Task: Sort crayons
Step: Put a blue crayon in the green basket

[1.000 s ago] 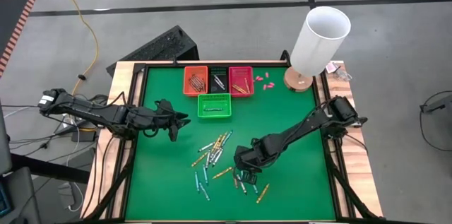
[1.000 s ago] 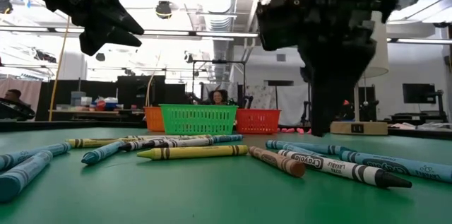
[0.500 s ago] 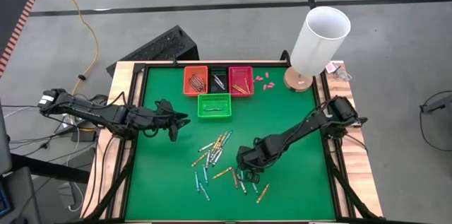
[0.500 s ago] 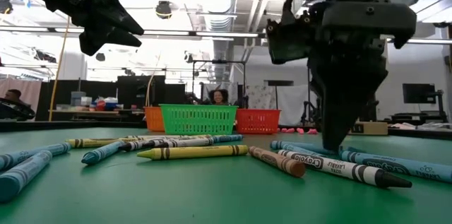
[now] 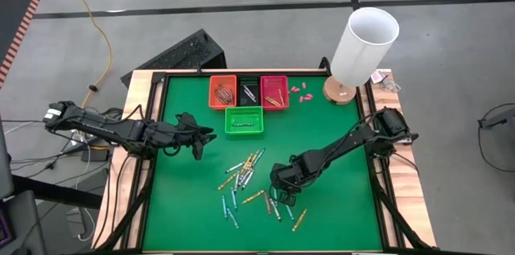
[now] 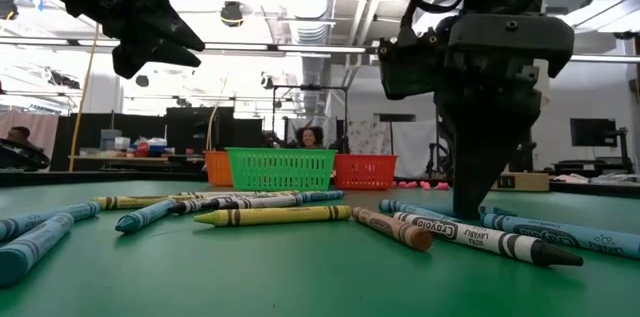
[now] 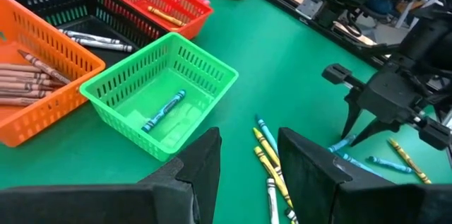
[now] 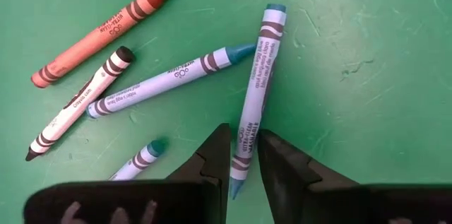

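Many crayons [image 5: 245, 178] lie scattered flat on the green table top [image 5: 338, 207], some blue, some yellow, white or brownish. My right gripper [image 8: 244, 143] points steeply down over the cluster's right part [image 5: 282, 199], its tips at table height [image 6: 470, 207]. Its two fingers stand narrowly apart on either side of a light-blue crayon [image 8: 256, 83]. My left gripper [image 5: 201, 144] hangs open and empty above the table's left half [image 7: 247, 139]. One blue crayon [image 7: 164, 109] lies in the green basket [image 7: 205, 68]. My right gripper's fingers [image 8: 212, 153] flank the light-blue crayon near its pointed end [image 8: 240, 171], coming from above and lying across it. The crayon lies flat on the table. Whether the fingers touch its sides, I cannot tell.
Orange [image 5: 223, 92], black [image 5: 249, 91] and red [image 5: 274, 91] baskets stand in a row at the far edge, the green basket [image 5: 244, 120] before them. A white lamp [image 5: 366, 42] stands at the far right corner, pink bits [image 5: 299, 92] beside it. Wooden rails border the table.
My right gripper has sunk toward the table onto the crayons at the cluster's right, still pointing steeply down. The crayons have stayed where they were.
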